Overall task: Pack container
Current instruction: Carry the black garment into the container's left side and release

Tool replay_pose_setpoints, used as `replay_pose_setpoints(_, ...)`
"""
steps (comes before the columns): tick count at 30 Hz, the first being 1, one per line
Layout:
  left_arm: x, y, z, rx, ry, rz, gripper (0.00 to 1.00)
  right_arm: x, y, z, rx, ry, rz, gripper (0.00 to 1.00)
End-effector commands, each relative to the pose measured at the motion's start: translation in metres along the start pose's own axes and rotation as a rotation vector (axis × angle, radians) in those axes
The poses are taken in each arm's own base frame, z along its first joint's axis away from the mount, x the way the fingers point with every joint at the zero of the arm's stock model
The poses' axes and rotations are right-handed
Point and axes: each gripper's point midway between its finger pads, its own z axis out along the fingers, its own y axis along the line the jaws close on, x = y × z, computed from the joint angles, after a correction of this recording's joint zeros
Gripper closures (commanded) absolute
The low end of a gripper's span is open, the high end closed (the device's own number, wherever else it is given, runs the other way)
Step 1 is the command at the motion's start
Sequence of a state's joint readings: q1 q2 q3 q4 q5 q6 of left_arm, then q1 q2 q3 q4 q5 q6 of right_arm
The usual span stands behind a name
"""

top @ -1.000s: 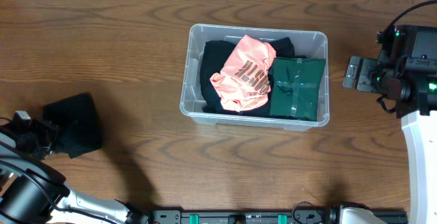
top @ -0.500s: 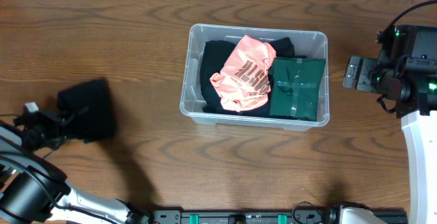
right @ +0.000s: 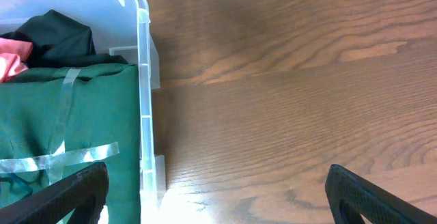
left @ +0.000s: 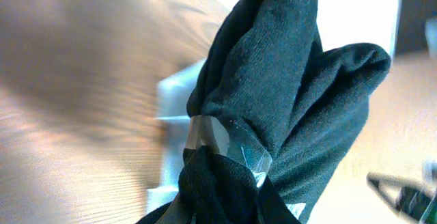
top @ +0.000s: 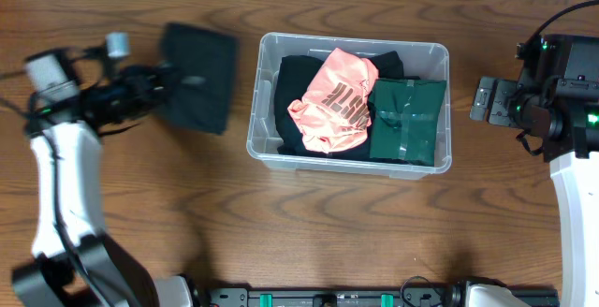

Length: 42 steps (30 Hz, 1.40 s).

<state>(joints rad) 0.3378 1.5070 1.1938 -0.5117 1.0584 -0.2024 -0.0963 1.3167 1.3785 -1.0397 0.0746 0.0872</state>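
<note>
The clear container (top: pixel 254 131) stands mid-table and holds a black garment (top: pixel 298 75), a pink garment (top: pixel 333 101) and a green taped bundle (top: pixel 408 120). Just left of it, above the table, my left gripper (top: pixel 161 86) is shut on a dark folded cloth bundle (top: pixel 199 75). That bundle (left: pixel 287 94), bound with clear tape, fills the left wrist view and hides the fingers. My right gripper (top: pixel 483 99) stays open to the right of the container. In the right wrist view its fingers (right: pixel 67 195) straddle the container's rim (right: pixel 143 80), one over the green bundle (right: pixel 61 121) and one over bare table.
Bare wooden table (top: pixel 140 204) surrounds the container. The arm bases and a black rail (top: pixel 328 298) line the front edge. The right arm's white link (top: pixel 576 213) runs along the right edge.
My left arm has swung from the front left of the table up and right. It carried the dark bundle off the surface to beside the container's left wall. The right arm has not moved.
</note>
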Motion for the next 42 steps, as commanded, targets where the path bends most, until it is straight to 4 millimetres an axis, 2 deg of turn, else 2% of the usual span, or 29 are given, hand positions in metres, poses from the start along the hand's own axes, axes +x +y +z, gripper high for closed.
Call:
replay_pose_setpoints(1, 0.016, -0.045, 0.022, -0.037, 0.033, 0.157, 0.94, 0.001, -0.001, 0.0, -0.001, 0.003, -0.002, 0.01)
replay_pose_setpoints(4, 0.042, -0.059, 0.054, -0.091, 0.102, 0.246, 0.94, 0.001, -0.001, 0.0, -0.001, 0.005, -0.002, 0.01)
replay_pose_setpoints(7, 0.063, -0.055, 0.081, -0.173, 0.157, 0.275, 0.94, 0.002, -0.001, 0.0, 0.0, 0.006, -0.002, 0.01)
replay_pose_setpoints(9, 0.071, -0.048, 0.094, -0.219, 0.176, 0.235, 0.94, 0.002, -0.001, 0.0, 0.0, 0.009, -0.002, 0.01)
replay_pose_setpoints(13, 0.073, -0.03, 0.113, -0.285, 0.169, 0.114, 0.94, 0.002, -0.001, 0.0, 0.0, 0.009, -0.002, 0.01)
replay_pose_setpoints(18, 0.065, -0.02, 0.13, -0.285, 0.136, -0.003, 0.94, 0.002, -0.001, 0.0, 0.0, 0.009, -0.002, 0.01)
replay_pose_setpoints(22, 0.074, -0.005, 0.138, -0.317, 0.164, -0.094, 0.94, 0.002, -0.001, 0.0, 0.0, 0.009, -0.002, 0.01)
replay_pose_setpoints(23, 0.077, -0.004, 0.139, -0.317, 0.177, -0.105, 0.87, 0.002, -0.001, 0.0, 0.0, 0.009, -0.002, 0.01)
replay_pose_setpoints(24, 0.079, -0.004, 0.14, -0.308, 0.189, -0.109, 0.72, 0.002, -0.001, 0.0, 0.0, 0.009, -0.002, 0.01)
replay_pose_setpoints(26, 0.081, -0.009, 0.14, -0.284, 0.204, -0.105, 0.57, 0.002, -0.001, 0.0, 0.0, 0.01, -0.002, 0.01)
replay_pose_setpoints(28, 0.077, -0.019, 0.136, -0.262, 0.191, -0.089, 0.29, 0.002, -0.001, 0.0, 0.0, 0.01, -0.002, 0.01)
replay_pose_setpoints(31, 0.064, -0.042, 0.124, -0.225, 0.141, -0.035, 0.01, 0.002, -0.001, 0.0, 0.0, 0.01, -0.002, 0.01)
replay_pose_setpoints(35, 0.033, -0.064, 0.095, -0.265, -0.023, 0.057, 0.02, 0.002, -0.001, 0.0, 0.0, 0.01, -0.002, 0.01)
replay_pose_setpoints(38, 0.018, -0.067, 0.08, -0.329, -0.115, 0.139, 0.02, 0.002, -0.001, 0.0, -0.001, 0.01, -0.002, 0.01)
replay_pose_setpoints(42, 0.028, -0.067, 0.089, -0.349, -0.073, 0.241, 0.02, 0.002, 0.0, 0.0, -0.006, 0.01, -0.002, 0.01)
